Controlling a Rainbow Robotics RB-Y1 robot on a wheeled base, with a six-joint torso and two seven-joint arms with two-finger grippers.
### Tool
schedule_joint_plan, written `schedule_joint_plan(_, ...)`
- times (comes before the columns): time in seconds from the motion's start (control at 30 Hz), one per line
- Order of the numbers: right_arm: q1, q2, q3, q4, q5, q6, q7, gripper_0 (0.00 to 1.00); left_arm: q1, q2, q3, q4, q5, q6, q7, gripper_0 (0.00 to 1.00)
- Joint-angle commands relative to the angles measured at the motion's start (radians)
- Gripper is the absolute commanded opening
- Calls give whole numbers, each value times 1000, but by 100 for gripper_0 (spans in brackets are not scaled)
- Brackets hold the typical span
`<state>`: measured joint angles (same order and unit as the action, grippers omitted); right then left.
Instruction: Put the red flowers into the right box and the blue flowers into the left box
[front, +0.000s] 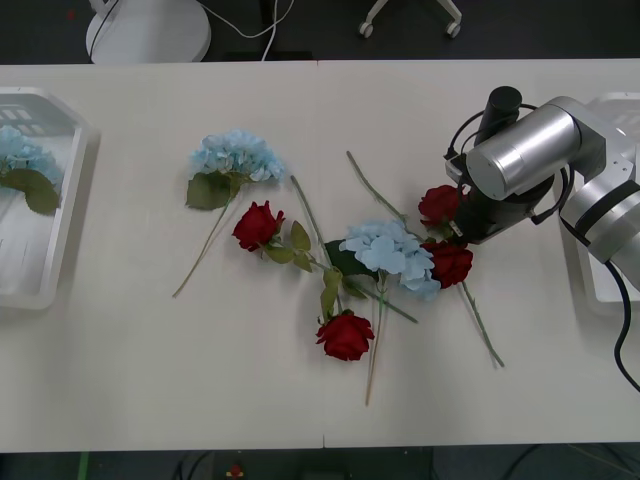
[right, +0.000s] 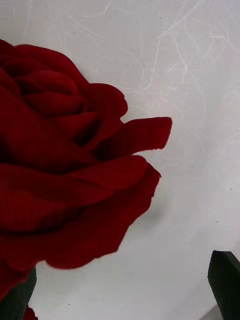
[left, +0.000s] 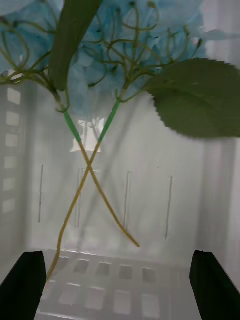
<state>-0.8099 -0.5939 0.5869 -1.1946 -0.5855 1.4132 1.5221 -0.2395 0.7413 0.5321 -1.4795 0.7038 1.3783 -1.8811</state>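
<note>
The right gripper (right: 120, 285) is down over the tangle of flowers at the right of the white table (front: 160, 380), its silver wrist hiding the fingers in the front view. From the wrist camera its black fingers (right: 225, 282) are spread wide apart, with a deep-red rose bloom (right: 65, 180) looming right in front of them and one fingertip tucked under its petals; nothing is pinched.

4 red roses lie on the table. 1 (front: 439, 204) sits just beside the right arm, another (front: 450, 263) just below it, a 3rd (front: 346, 335) nearer the front edge, and a 4th (front: 257, 225) further left. A pale blue hydrangea head (front: 391, 253) lies among them, touching the rose at its right, with stems crossing under it. A 2nd blue head (front: 236, 155) lies apart to the left, its stem running toward the front.

The left box (front: 68, 200) sits at the table's left edge with blue flowers (front: 22, 158) already in it. The left gripper (left: 120, 282) hangs over that tray, fingers spread and empty, above 2 crossed stems (left: 95, 165) and a big green leaf (left: 200, 97). The right box (front: 612, 105) peeks out behind the right arm.
</note>
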Motion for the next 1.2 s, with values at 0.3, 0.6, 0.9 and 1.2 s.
schedule_joint_plan(0.3,1,2,-119,-51,-86,78,-34,100,-69,-102,-178,-206,224,-44,99,99)
schedule_joint_plan(0.6,9,6,-113,-59,-85,76,-26,100,-153,-272,-420,-120,-1,-255,131,100)
schedule_joint_plan(0.9,28,11,-95,-57,-57,64,-23,100,-264,-350,-584,74,-95,-397,155,99)
schedule_joint_plan(1.2,48,51,-95,-57,1,39,-40,100,-336,-379,-699,200,-127,-496,181,100)
